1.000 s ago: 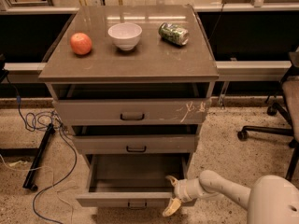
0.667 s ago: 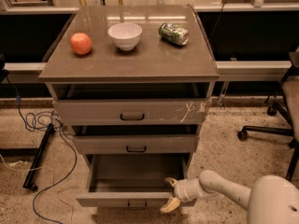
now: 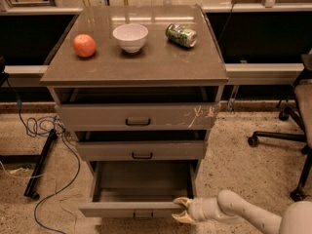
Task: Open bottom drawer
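Observation:
The bottom drawer (image 3: 131,209) is the narrowest of three grey-taupe drawers and stands pulled well out, its empty inside showing. Its small black bar handle (image 3: 143,214) is at the centre of the front, near the bottom edge of the view. My gripper (image 3: 182,209) reaches in from the lower right. Its yellowish fingers (image 3: 183,202) are at the right end of the drawer front, touching or just beside it. The mid-width drawer (image 3: 141,150) and the widest drawer (image 3: 136,116), with white scratches, sit above.
On the cabinet top (image 3: 146,67) lie a red apple (image 3: 85,45), a white bowl (image 3: 130,36) and a green can (image 3: 181,35) on its side. Cables (image 3: 44,130) and a black stand leg (image 3: 41,162) are at the left. An office chair base (image 3: 280,135) is at the right.
The gripper has stayed at the right end of the bottom drawer's front, shifting slightly to the right. The drawer stands pulled out as before.

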{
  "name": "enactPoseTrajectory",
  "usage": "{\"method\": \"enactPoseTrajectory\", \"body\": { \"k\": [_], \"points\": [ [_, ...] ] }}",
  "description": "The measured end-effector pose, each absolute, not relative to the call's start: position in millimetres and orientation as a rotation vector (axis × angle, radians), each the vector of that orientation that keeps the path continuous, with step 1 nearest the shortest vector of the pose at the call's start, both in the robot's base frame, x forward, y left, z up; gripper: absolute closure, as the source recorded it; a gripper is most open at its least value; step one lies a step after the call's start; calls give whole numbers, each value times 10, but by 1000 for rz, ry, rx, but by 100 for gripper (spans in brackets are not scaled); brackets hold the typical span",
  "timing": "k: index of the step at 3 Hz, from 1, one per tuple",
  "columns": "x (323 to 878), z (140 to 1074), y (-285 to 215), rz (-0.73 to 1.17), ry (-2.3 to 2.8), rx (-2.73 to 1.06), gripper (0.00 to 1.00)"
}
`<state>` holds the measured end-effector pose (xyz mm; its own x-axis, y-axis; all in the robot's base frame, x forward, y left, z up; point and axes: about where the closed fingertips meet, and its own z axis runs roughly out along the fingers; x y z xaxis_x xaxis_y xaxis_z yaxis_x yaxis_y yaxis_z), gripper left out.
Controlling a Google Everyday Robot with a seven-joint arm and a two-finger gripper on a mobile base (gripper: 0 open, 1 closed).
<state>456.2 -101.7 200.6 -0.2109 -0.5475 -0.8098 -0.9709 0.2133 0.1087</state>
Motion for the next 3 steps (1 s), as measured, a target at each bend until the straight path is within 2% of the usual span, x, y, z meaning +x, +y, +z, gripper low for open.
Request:
{"method": "enactPoseTrajectory", "body": {
  "k": [1,2,3],
  "points": [
    [4579,2011,-1018,850,1853,-1405,88],
    [4579,2011,-1018,850,1853,-1406,85],
    [4579,2011,-1017,850,1853,-1406,62]
  ]
}}
